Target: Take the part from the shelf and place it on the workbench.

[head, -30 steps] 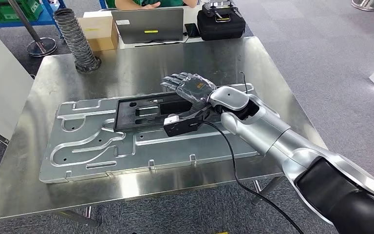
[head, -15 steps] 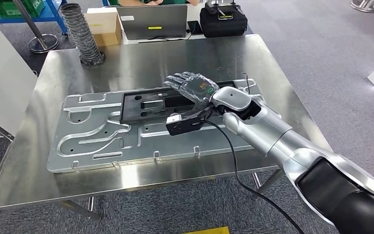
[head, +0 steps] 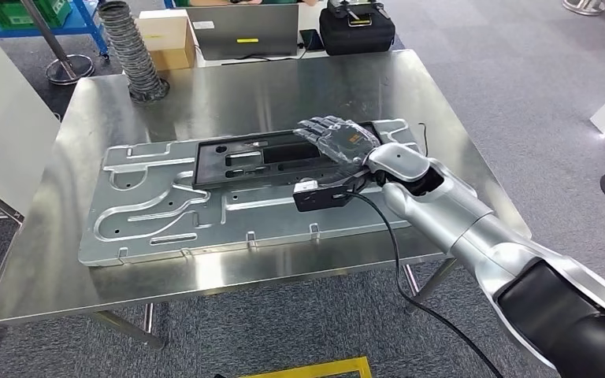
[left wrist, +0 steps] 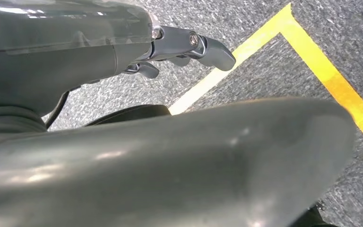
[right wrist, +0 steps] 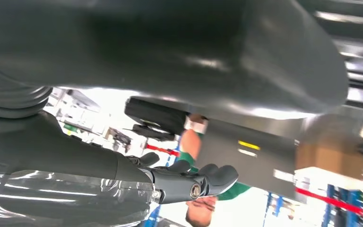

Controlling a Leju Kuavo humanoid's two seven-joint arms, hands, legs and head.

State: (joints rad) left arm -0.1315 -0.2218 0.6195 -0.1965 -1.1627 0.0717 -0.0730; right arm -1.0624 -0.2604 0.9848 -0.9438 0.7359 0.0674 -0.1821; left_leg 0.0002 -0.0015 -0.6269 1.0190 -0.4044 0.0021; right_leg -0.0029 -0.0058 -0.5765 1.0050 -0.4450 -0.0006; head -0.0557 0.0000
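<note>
From the head view, I see the big metal plate (head: pixel 244 201) lying flat in the middle of the picture on the shiny table (head: pixel 63 291). A black plate (head: pixel 283 161) sits on its upper part. So the part is already down on the table, and I think the job is nearly done.

My right hand (head: pixel 339 140) is just right of the middle, flat over the black plate, with its fingers stretched out and a little apart. It holds nothing. I cannot tell if it touches the plate or floats just above it.

The metal plate looks stiff, wide and thin. I think it is heavy for one hand and would tip if I took it by one end. It looks smooth and slippery too. The raised edge along its long side, or the cut-out holes, look like the best places to hold.

At the top of the picture are a laptop (head: pixel 243 31), a black bag (head: pixel 356 27), a cardboard box (head: pixel 165 39) and a ribbed hose (head: pixel 130 51).

In the left wrist view, my left hand (left wrist: pixel 189 47) hangs over grey floor with a yellow line (left wrist: pixel 321 71). Its fingers are stretched out and hold nothing.

In the right wrist view, the fingers (right wrist: pixel 194 182) of my right hand sit low in the picture, loose, with nothing in them. A person in green (right wrist: pixel 189 146) is behind.
</note>
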